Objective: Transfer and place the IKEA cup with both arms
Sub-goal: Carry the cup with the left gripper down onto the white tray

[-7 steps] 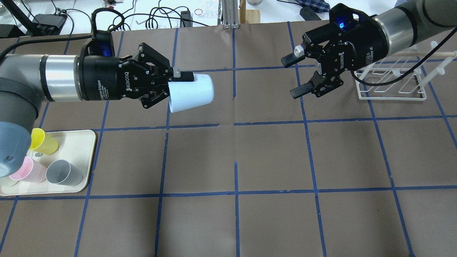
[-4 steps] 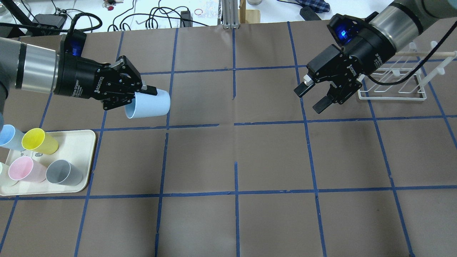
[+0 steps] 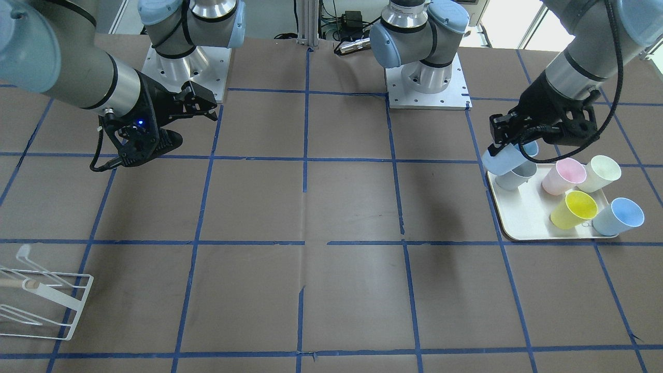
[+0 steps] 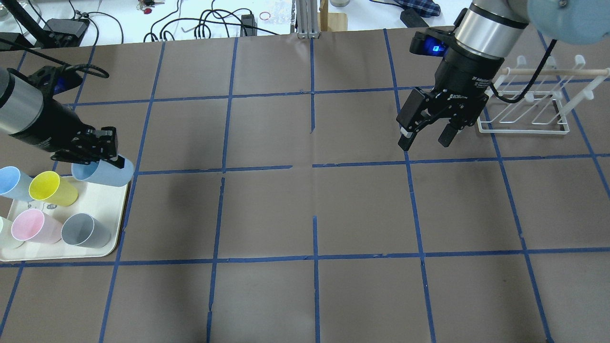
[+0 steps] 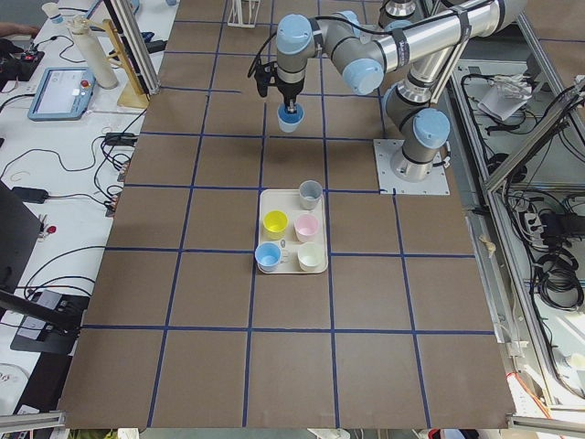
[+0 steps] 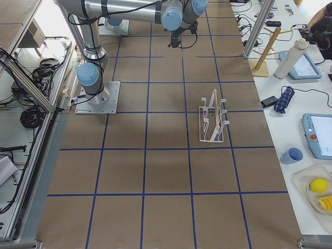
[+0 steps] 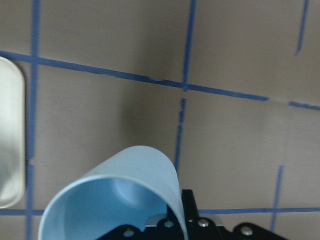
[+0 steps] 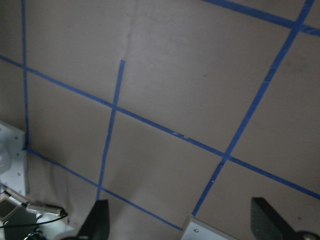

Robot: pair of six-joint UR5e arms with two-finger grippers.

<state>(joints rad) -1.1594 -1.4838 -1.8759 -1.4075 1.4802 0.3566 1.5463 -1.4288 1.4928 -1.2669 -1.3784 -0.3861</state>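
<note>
The pale sky-blue IKEA cup [image 4: 107,175] hangs tilted on its side in my left gripper [image 4: 107,159], which is shut on its rim wall. It sits over the far right corner of the cream tray [image 4: 112,245]. In the front-facing view the cup [image 3: 500,163] is just above the grey cup [image 3: 513,180], under the left gripper [image 3: 510,139]. The left wrist view shows the cup's open mouth [image 7: 115,200]. My right gripper [image 4: 426,137] is open and empty, pointing down over the table near the rack; it also shows in the front-facing view [image 3: 189,122].
The tray holds a second blue cup [image 4: 12,182], a yellow cup [image 4: 50,188], a pink cup [image 4: 33,226], a grey cup [image 4: 86,231] and a cream cup [image 3: 601,173]. A white wire rack [image 4: 524,112] stands at the far right. Blue tape lines grid the brown table.
My left arm has swung back left and down, carrying the cup from mid-table to the tray's corner. My right gripper has drawn back and turned to point downward, still open.
</note>
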